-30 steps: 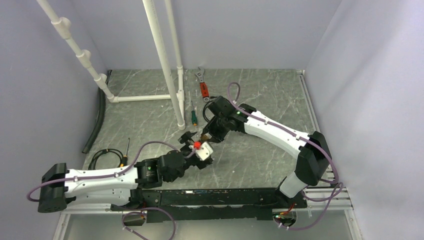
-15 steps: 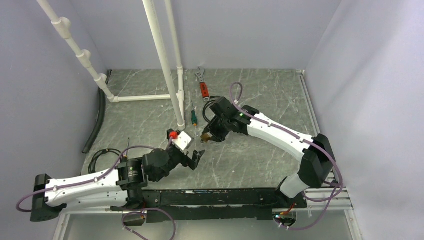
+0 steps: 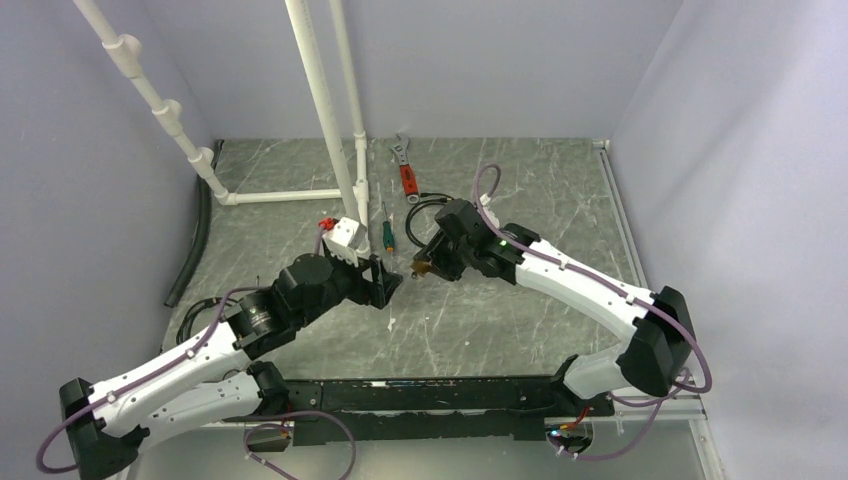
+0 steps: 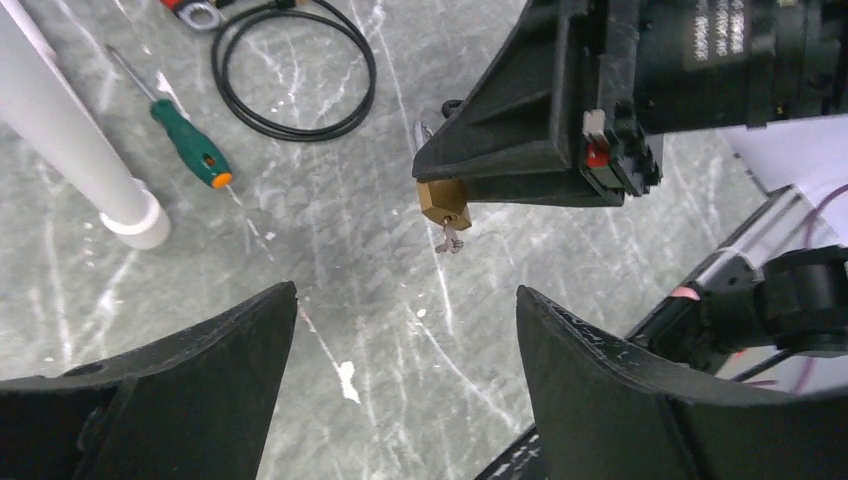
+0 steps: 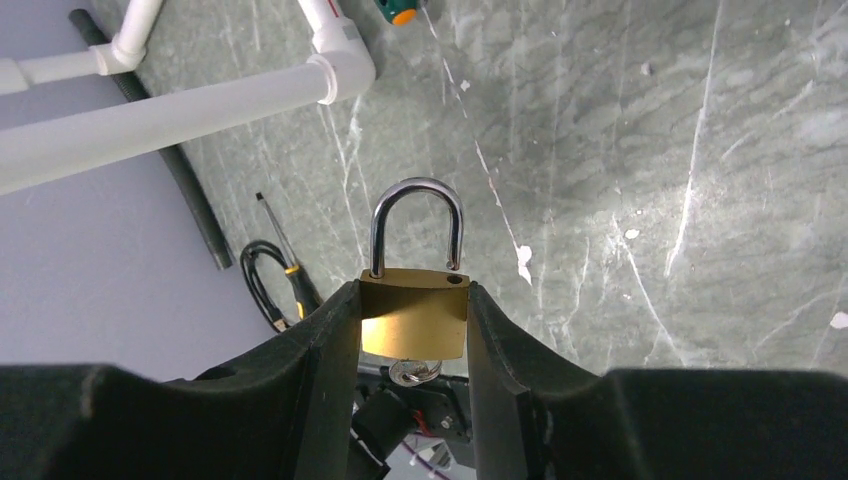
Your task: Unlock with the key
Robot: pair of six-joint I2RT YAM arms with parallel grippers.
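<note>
Brass padlock is clamped by its body in the right tool, over the tabletop; its shackle is raised, w/ 1 leg clear of the body; the key is seen stuck in the lock's underside, below the tool's tips; the left tool is spread wide & empty, pointed at the lock, near but not touching. A green-handled screwdriver is laid nr a white pipe.

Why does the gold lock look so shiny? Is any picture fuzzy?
Right wrist view: light glares off the brass padlock and its steel loop. Left wrist view: the black fingers of the left pincer look a bit soft, the padlock sharp. Top view: even light, faint shadows.
</note>
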